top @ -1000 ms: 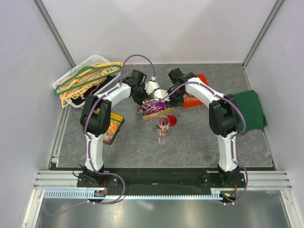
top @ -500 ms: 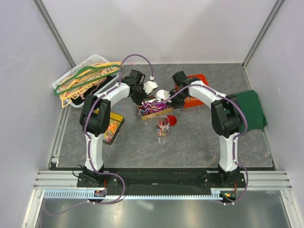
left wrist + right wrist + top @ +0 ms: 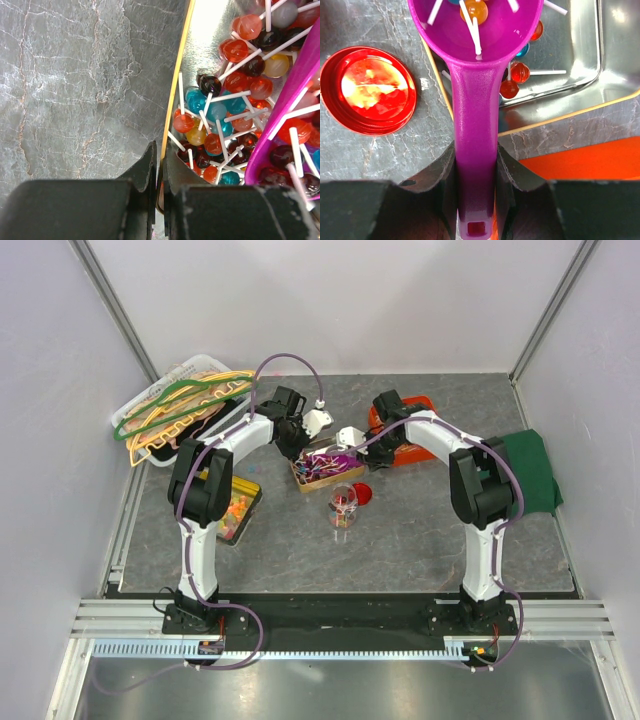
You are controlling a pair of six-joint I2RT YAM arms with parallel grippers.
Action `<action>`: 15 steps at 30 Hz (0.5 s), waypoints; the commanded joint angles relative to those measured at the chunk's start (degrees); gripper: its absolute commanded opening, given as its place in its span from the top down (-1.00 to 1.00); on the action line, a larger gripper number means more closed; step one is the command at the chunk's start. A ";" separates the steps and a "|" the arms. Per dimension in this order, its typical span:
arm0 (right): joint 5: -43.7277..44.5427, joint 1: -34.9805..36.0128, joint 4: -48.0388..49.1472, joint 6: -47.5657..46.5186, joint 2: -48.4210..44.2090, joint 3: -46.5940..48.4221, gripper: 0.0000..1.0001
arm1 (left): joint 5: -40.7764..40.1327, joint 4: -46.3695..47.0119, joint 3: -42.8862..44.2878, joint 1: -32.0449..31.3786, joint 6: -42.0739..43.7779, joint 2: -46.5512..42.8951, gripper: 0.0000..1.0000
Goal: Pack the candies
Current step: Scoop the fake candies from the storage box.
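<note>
The candies (image 3: 225,115) are round sweets on white sticks in red, orange, blue and dark colours, heaped in a shiny metal tin (image 3: 322,468). My left gripper (image 3: 159,155) is shut on the tin's yellow-edged rim (image 3: 175,100). My right gripper (image 3: 476,160) is shut on the handle of a purple scoop (image 3: 475,100). The scoop's bowl hangs over the tin's corner with a heap of candies (image 3: 477,10) in it. In the top view both grippers meet at the tin, the left gripper (image 3: 303,438) on its left side and the right gripper (image 3: 352,438) on its right.
A clear jar (image 3: 343,508) with some candies stands just in front of the tin, a round red lid (image 3: 367,90) beside it. An orange tray (image 3: 408,430) lies behind the right arm, a green cloth (image 3: 530,472) far right, a black tray of sweets (image 3: 236,506) left, a hanger bin (image 3: 180,405) back left.
The right arm has drawn back a little to the right with the scoop still in its grip. The left gripper has stayed on the tin's rim.
</note>
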 commanded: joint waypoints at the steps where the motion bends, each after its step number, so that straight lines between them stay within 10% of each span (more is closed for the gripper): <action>1: -6.57 -0.55 -3.91 -0.18 -3.13 -1.85 1.00 | 1.32 5.29 3.40 1.32 -3.86 -0.05 0.96; 15: -11.50 -4.33 -4.44 -0.36 -7.00 -5.63 1.00 | 1.94 4.41 5.25 3.60 -5.70 1.18 0.96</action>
